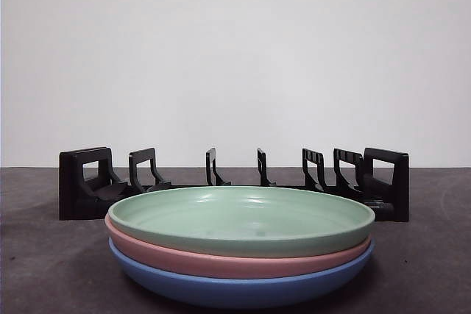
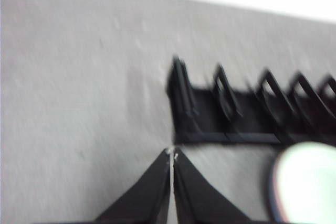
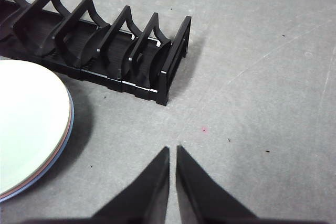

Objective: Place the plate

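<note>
Three plates stacked on the table (image 1: 44, 255), green plate (image 1: 243, 218) on pink (image 1: 221, 261) on blue (image 1: 243, 290), just in front of the black rack (image 1: 88, 182). Left gripper (image 2: 171, 154) jaws closed, empty, off the rack's end; stack off to one side. Right gripper (image 3: 172, 149) nearly closed, empty, near the rack's other end, clear of the stack

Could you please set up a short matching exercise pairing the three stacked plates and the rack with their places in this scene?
Things:
1. green plate
2. pink plate
3. blue plate
4. black rack

Places:
A. bottom of the stack
B. behind the stack
C. top of the stack
D. middle of the stack

Pairs: 1-C, 2-D, 3-A, 4-B
</note>
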Robot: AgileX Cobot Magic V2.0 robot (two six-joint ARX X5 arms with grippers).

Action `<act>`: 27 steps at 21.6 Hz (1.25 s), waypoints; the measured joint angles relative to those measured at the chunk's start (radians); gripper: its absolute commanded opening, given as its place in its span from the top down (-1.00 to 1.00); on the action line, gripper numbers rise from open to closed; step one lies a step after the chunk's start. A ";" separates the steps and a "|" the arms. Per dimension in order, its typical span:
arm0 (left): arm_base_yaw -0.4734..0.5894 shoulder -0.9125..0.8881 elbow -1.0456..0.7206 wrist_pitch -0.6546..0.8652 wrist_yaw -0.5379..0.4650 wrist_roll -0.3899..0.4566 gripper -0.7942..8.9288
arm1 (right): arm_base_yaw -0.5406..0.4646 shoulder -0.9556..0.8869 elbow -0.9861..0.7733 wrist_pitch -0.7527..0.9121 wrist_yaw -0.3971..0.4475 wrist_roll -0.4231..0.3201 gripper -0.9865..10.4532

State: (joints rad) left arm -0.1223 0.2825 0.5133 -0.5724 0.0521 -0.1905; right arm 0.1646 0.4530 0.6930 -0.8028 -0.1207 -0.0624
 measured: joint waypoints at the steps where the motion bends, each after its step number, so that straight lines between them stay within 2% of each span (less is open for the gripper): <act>1: 0.018 -0.054 -0.085 0.085 0.000 0.003 0.82 | 0.000 0.000 0.000 0.000 0.000 0.000 0.79; 5: 0.063 -0.227 -0.352 0.328 0.000 0.078 0.82 | 0.000 0.000 0.000 0.000 0.000 0.000 0.79; 8: 0.087 -0.277 -0.432 0.346 0.000 0.130 0.82 | 0.000 0.000 0.000 0.000 0.000 0.000 0.79; 14: 0.098 -0.277 -0.481 0.394 0.000 0.154 0.82 | 0.000 0.000 0.000 0.000 0.000 0.000 0.79; 27: 0.099 -0.278 -0.481 0.397 0.000 0.154 0.82 | 0.000 0.000 0.000 0.006 0.000 0.000 0.79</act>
State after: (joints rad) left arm -0.0235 0.0048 0.0322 -0.1753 0.0517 -0.0364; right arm 0.1646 0.4526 0.6930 -0.7967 -0.1207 -0.0624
